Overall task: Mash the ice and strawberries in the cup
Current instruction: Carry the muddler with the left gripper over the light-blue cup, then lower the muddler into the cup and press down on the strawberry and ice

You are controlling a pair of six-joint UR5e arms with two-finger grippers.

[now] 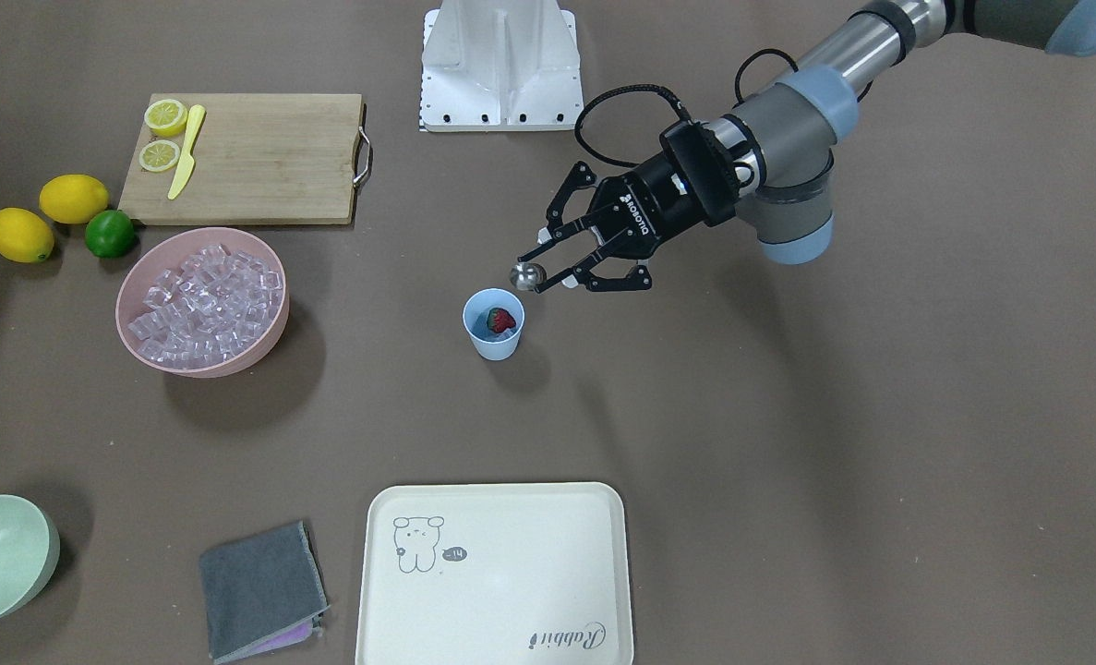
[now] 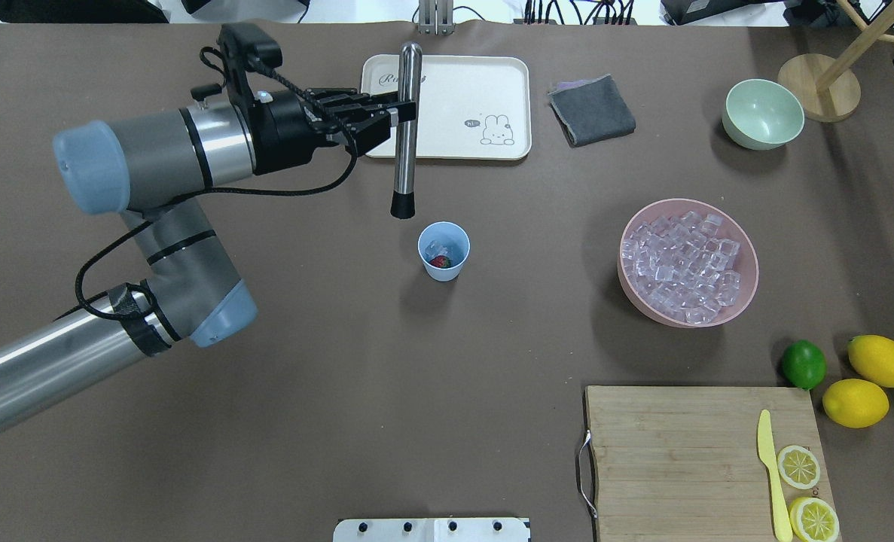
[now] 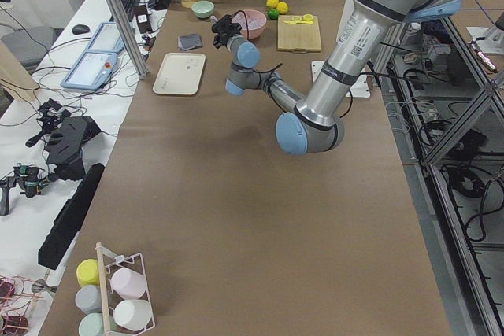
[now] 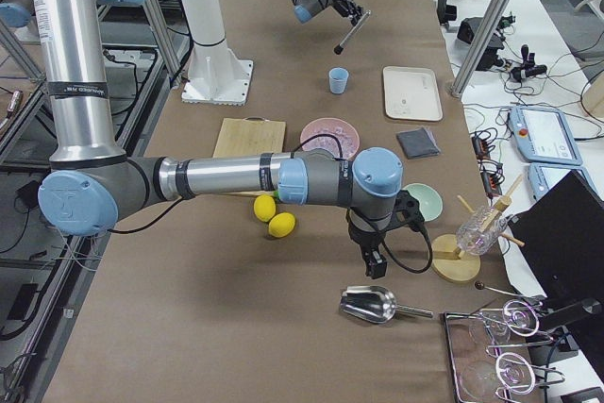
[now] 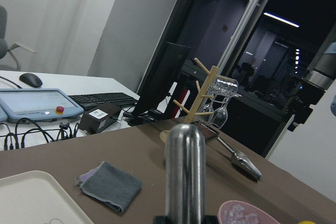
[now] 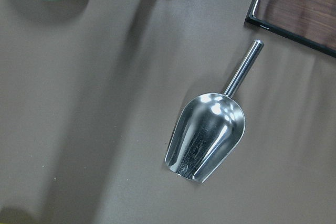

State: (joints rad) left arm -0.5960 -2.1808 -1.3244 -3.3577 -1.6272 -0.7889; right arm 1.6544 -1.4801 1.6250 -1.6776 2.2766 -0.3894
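While left hand [image 2: 401, 114] clamps muddler [image 2: 404, 165], long axis near upright, black tip down near cup [image 2: 445, 272]

Figure: I see even, bright overhead light; the cup [image 1: 493, 346] casts a soft shadow toward 5 o'clock; glare streaks the scoop [image 6: 207, 135].

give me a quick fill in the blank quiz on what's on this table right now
The left end effector grips a steel muddler with a ____ tip.
The strawberry lies inside the light blue ____.
The loose ice cubes fill the ____ bowl.
Next to the two whole lemons sits a green ____.
Missing words: black; cup; pink; lime.
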